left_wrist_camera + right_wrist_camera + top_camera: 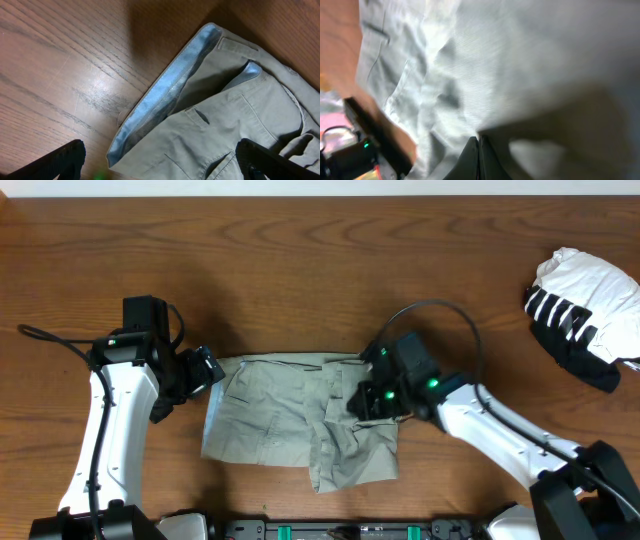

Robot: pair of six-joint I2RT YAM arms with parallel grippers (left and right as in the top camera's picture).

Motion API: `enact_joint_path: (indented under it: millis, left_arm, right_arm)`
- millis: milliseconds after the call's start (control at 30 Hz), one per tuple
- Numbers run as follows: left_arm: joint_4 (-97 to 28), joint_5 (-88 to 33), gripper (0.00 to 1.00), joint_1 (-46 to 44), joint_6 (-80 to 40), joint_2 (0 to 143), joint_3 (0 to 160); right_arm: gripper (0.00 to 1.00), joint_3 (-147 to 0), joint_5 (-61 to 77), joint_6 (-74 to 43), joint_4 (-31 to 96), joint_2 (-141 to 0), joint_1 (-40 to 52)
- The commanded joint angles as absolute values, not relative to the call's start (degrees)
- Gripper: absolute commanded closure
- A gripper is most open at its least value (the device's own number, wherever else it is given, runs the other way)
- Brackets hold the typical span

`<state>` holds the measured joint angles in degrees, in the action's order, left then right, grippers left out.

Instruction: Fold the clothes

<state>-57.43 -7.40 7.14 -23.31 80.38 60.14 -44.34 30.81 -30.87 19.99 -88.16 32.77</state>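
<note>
The clothes (280,420), light khaki trousers, lie bunched and partly folded at the middle of the wooden table. Their waistband end points left and a rumpled flap hangs toward the front edge. My left gripper (205,370) hovers at the waistband end, open wide. In the left wrist view its fingers (55,162) straddle the corner of the clothes (225,115), where the pale blue waistband lining shows. My right gripper (362,400) is down on the right part of the trousers. In the right wrist view it (479,140) is shut, its tips pinching a raised fold of the clothes (495,60).
A crumpled white garment with black stripes (580,310) lies at the far right of the table. A black fixture with green parts (350,530) runs along the front edge. Bare wood lies behind and to the left of the trousers.
</note>
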Motion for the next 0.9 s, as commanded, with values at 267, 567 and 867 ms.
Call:
enact_joint_path:
  millis: [267,567,867]
  left_arm:
    - [-57.65,-6.83,0.02,7.42,-22.94,80.60,60.23]
    - [-57.80,-6.81,0.02,7.44,-22.94,80.60,60.23]
    - [-57.82,-6.81,0.02,7.42,-22.94,80.60,60.23]
  right_arm:
    - [0.99,-36.53,33.52,-45.43,10.92,-92.23,39.44]
    - [0.99,-36.60,33.50,-42.65,10.26,-91.02,38.79]
    - [0.99,-42.92,32.91,-36.67,20.86,-78.22,34.02]
